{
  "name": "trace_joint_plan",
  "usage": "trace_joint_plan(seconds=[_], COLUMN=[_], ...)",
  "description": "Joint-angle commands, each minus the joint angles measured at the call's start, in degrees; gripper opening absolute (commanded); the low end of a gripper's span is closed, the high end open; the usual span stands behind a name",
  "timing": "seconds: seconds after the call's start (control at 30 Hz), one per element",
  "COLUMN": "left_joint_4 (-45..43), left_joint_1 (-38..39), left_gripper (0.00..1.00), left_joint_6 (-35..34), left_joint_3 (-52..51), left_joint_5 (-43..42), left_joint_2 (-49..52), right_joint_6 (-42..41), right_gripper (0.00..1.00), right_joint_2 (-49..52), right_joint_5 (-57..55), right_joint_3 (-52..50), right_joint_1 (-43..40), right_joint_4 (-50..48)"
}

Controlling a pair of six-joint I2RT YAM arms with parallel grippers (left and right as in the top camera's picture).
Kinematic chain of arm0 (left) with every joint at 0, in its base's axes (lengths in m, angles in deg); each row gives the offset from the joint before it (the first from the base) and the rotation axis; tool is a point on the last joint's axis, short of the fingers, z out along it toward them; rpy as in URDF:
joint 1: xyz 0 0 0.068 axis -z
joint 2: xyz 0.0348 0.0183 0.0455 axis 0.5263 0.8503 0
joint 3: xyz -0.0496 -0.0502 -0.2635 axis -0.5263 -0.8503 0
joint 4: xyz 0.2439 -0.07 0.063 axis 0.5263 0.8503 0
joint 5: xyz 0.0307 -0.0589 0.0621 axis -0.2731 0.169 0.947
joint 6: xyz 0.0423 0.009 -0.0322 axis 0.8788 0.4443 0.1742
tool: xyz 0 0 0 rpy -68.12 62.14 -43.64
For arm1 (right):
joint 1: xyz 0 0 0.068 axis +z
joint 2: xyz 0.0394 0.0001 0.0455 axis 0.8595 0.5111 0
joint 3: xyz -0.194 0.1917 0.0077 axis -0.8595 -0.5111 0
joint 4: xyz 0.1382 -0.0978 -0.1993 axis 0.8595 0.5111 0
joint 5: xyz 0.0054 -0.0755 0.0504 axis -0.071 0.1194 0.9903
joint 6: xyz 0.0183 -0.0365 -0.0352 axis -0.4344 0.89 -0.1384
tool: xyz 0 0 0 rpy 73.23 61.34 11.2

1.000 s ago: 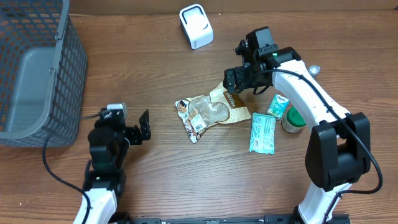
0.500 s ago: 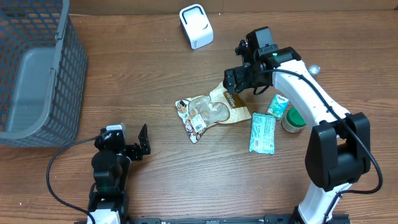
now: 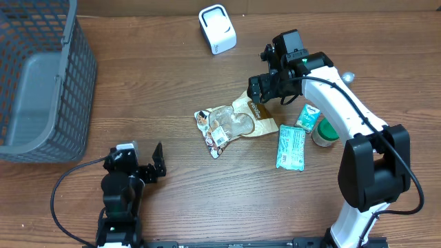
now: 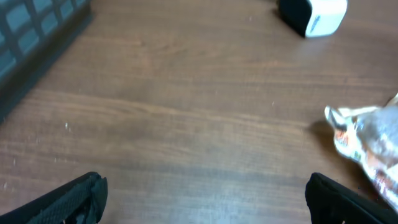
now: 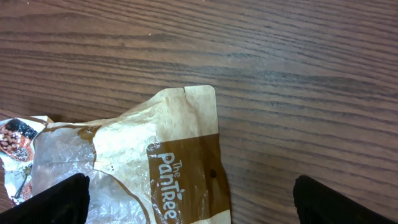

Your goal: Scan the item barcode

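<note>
A crumpled brown and clear snack bag [image 3: 234, 124] printed "The PanTree" lies flat mid-table, and the right wrist view shows it close up [image 5: 168, 155]. My right gripper [image 3: 269, 91] hovers open just above the bag's brown top end, its dark fingers either side of the bag with nothing held [image 5: 199, 205]. The white barcode scanner [image 3: 217, 29] stands at the back of the table. My left gripper [image 3: 153, 165] is open and empty near the front left, far from the bag. In the left wrist view the bag's edge [image 4: 367, 143] shows at the right and the scanner [image 4: 311, 14] at the top.
A grey mesh basket [image 3: 41, 83] fills the back left corner. A teal packet [image 3: 291, 147], a small teal carton [image 3: 308, 117] and a green-lidded jar [image 3: 325, 132] lie right of the bag, under the right arm.
The left arm has drawn back toward the table's front edge, its gripper still open. The right arm and the items have not moved.
</note>
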Motion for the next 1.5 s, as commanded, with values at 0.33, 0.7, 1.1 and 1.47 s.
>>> trace_joint_plan(seconds=[0.33,0.7,1.1,1.47], left_joint_4=[19.19,19.41,19.37,19.37], left_joint_1=[-0.22,-0.15,-0.17,-0.22], left_gripper=[0.99,1.00,1.00,1.00], left_joint_6=[2.73,6.80,7.58,7.58], left_joint_3=[-0.22,-0.22,-0.17,-0.17], left_joint_5=[4.42,2.91,2.29,2.29], left_joint_2=[-25.33,-38.99,-38.99,-38.97], right_joint_6=[-0.13,-0.13,-0.13,-0.13], right_gripper=[1.00,1.00,1.00,1.00], right_joint_2=[-0.22,-0.22,-0.22,-0.22], right_joint_5=[-0.31,-0.31,-0.31,-0.31], right_joint_3=[0.35,0.35,0.35,0.35], right_joint_1=[-0.15,-0.17,-0.15,-0.15], right_joint_4=[-0.20,-0.20,-0.20,-0.20])
